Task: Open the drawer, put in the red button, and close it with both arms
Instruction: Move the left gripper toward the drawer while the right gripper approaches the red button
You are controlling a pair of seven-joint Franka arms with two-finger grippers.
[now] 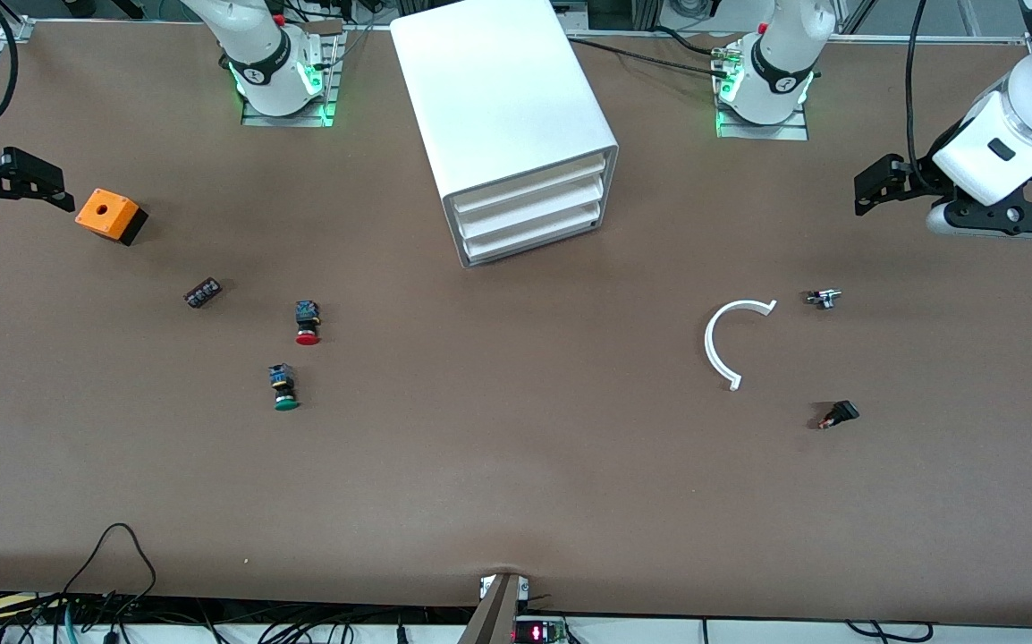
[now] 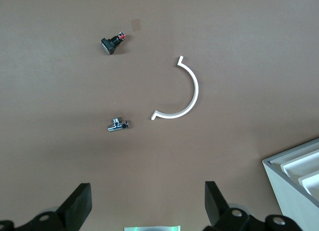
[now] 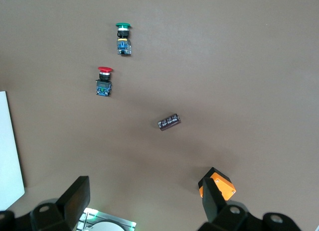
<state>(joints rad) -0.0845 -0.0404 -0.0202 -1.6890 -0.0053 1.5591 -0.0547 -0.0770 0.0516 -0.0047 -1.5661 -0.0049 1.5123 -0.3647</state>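
Note:
The white cabinet [image 1: 516, 116] stands at the table's middle, between the arms' bases. Its three drawers are all shut; the middle drawer [image 1: 532, 210] is flush with the others. The red button [image 1: 307, 324] lies on its side toward the right arm's end and shows in the right wrist view [image 3: 103, 81]. My right gripper [image 1: 38, 183] hangs open and empty over the table at that end, beside an orange box; it also shows in the right wrist view [image 3: 147, 188]. My left gripper [image 1: 874, 185] hangs open and empty over the left arm's end, and shows in the left wrist view [image 2: 148, 191].
A green-capped button [image 1: 283, 387] lies nearer the front camera than the red one. An orange box [image 1: 109, 215] and a small black part [image 1: 202, 292] lie near them. A white curved strip [image 1: 726, 344], a small metal part [image 1: 824, 298] and a black switch [image 1: 838, 414] lie toward the left arm's end.

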